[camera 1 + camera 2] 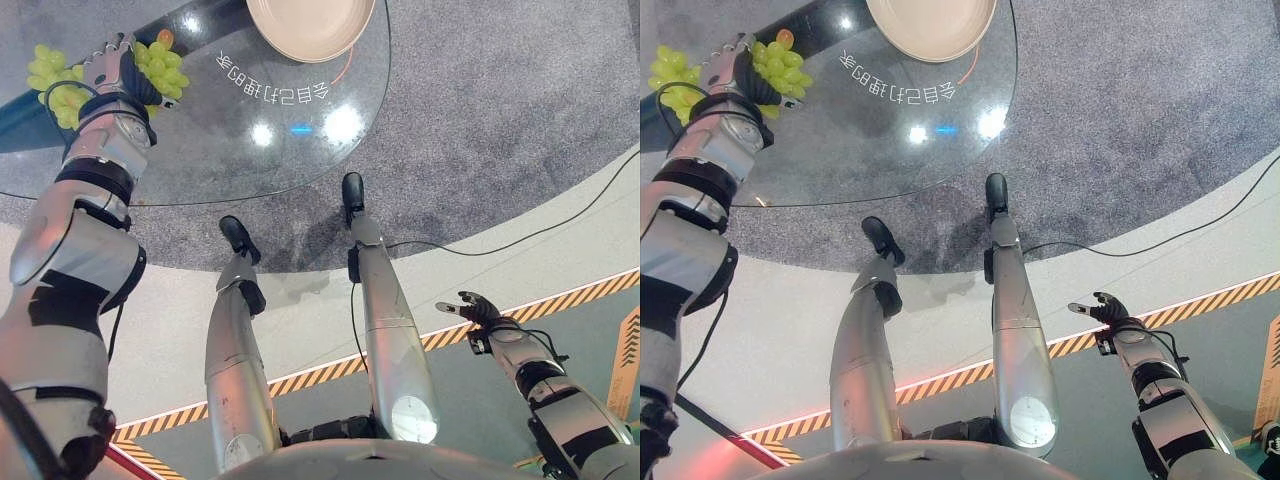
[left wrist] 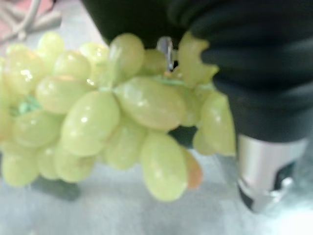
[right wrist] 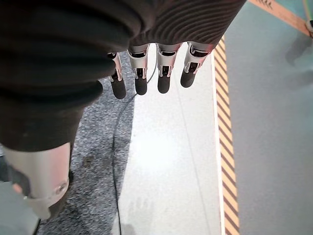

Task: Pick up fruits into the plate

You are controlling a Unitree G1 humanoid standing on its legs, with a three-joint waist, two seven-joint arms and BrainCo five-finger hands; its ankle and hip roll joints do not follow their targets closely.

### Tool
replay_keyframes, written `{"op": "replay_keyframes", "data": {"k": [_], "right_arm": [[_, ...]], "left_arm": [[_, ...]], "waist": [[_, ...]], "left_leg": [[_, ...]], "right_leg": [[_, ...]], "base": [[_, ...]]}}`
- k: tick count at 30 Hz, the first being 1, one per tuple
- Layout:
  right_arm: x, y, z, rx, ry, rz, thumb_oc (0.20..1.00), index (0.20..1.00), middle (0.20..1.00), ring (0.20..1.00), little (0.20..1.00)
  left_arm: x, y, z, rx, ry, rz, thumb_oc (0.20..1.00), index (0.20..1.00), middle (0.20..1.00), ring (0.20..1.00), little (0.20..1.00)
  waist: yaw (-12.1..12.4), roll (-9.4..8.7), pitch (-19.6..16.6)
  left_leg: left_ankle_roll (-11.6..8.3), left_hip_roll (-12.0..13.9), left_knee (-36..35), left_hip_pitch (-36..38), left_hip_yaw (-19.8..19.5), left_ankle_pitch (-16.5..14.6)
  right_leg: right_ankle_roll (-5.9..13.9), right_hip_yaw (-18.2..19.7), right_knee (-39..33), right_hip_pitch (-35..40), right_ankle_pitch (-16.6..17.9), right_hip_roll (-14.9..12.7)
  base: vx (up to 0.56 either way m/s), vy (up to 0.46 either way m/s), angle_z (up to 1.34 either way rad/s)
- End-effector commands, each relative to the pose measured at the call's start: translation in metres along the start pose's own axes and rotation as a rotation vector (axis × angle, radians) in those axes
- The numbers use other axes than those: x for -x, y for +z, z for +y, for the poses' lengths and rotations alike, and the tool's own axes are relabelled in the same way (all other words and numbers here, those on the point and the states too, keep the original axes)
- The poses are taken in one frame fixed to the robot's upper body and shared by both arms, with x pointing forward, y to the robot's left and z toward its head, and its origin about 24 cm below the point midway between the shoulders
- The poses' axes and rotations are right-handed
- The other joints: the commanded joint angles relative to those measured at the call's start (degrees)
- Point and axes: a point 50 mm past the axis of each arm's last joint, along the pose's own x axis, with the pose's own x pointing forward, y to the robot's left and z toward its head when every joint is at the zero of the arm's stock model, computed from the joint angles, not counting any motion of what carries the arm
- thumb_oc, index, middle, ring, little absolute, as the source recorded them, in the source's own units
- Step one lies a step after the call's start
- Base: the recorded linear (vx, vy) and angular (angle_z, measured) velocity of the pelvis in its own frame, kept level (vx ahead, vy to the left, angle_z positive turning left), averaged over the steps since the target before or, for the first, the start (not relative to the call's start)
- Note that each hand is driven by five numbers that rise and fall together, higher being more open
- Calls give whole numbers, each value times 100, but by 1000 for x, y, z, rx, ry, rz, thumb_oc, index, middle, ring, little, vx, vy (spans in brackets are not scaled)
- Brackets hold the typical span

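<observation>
A bunch of green grapes point(image 1: 162, 68) lies at the far left of the round glass table point(image 1: 240, 160). My left hand point(image 1: 110, 66) sits in the middle of the bunch, with grapes spilling out on both sides of it. In the left wrist view the grapes point(image 2: 117, 112) lie close under the palm, on the glass, and the thumb point(image 2: 261, 171) stands beside them. A beige plate point(image 1: 310, 25) rests near the table's right edge, to the right of the grapes. My right hand point(image 1: 478, 308) hangs low at my right side, its fingers point(image 3: 141, 81) straight and holding nothing.
A small orange-red fruit point(image 1: 163, 38) peeks out at the far side of the bunch. Grey carpet lies under the table, and a yellow-black striped line point(image 1: 560, 300) crosses the floor near my right hand.
</observation>
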Motion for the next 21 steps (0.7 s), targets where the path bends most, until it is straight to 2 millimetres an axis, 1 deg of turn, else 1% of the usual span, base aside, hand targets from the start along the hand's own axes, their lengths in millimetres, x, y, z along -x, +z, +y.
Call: {"op": "replay_keyframes", "data": {"k": [1, 6, 8, 9, 10, 11, 12, 14, 18, 21], "right_arm": [[9, -29, -13, 43, -31, 78, 1000, 1000, 1000, 1000, 1000], [8, -21, -12, 27, -39, 38, 1000, 1000, 1000, 1000, 1000], [8, -19, -12, 16, -45, 21, 1000, 1000, 1000, 1000, 1000], [7, -16, -11, 10, -49, 12, 1000, 1000, 1000, 1000, 1000], [7, -14, -11, 4, -51, 5, 1000, 1000, 1000, 1000, 1000], [7, -14, -11, 4, -51, 4, 1000, 1000, 1000, 1000, 1000], [7, -11, -11, -3, -55, -6, 1000, 1000, 1000, 1000, 1000], [6, -9, -10, -8, -57, -16, 1000, 1000, 1000, 1000, 1000], [5, -5, -9, -12, -56, -27, 1000, 1000, 1000, 1000, 1000], [5, -3, -7, -12, -60, -37, 1000, 1000, 1000, 1000, 1000]], "left_arm": [[13, -31, -42, -12, -175, 99, 1000, 1000, 1000, 1000, 1000], [13, -50, -32, -191, -82, 198, 1000, 1000, 1000, 1000, 1000], [14, -56, -29, -289, -73, 222, 454, 454, 454, 454, 454], [15, -59, -29, -359, -62, 224, 200, 200, 200, 200, 200], [15, -61, -28, -421, -63, 224, 200, 200, 200, 200, 200], [15, -62, -28, -432, -67, 228, 200, 200, 200, 200, 200], [17, -66, -30, -521, -67, 230, 200, 200, 200, 200, 200], [19, -68, -32, -633, -63, 206, 200, 200, 200, 200, 200], [23, -71, -40, -745, -69, 192, 200, 200, 200, 200, 200], [26, -76, -46, -744, -66, 201, 200, 200, 200, 200, 200]], "waist": [[-88, -221, -59], [-80, -285, -59], [-77, -315, -59], [-73, -336, -59], [-70, -353, -59], [-69, -355, -59], [-59, -378, -59], [-42, -407, -59], [-20, -438, -59], [3, -451, -59]], "left_leg": [[98, -454, 843, -340, -114, -962], [71, -424, 841, -362, -127, -943], [68, -420, 842, -368, -136, -940], [61, -408, 845, -368, -143, -937], [56, -397, 835, -366, -144, -935], [55, -396, 833, -365, -143, -935], [45, -392, 820, -363, -151, -929], [38, -388, 779, -343, -159, -920], [24, -394, 754, -337, -182, -917], [28, -408, 720, -329, -198, -905]], "right_leg": [[-257, -151, 228, 125, -622, 588], [-261, -159, 179, 121, -591, 576], [-259, -169, 165, 120, -570, 576], [-258, -180, 155, 128, -558, 571], [-255, -189, 139, 137, -552, 569], [-255, -191, 136, 139, -551, 569], [-254, -206, 120, 145, -531, 570], [-250, -231, 84, 167, -511, 571], [-247, -254, 38, 195, -488, 570], [-247, -266, 15, 207, -473, 580]], "base": [[0, 0, 0], [0, -6, 0], [-2, -35, -2], [-5, -34, -2], [0, 0, 0], [0, 0, 0], [-11, -34, -2], [-13, -37, -1], [0, 0, 0], [0, 0, 0]]}}
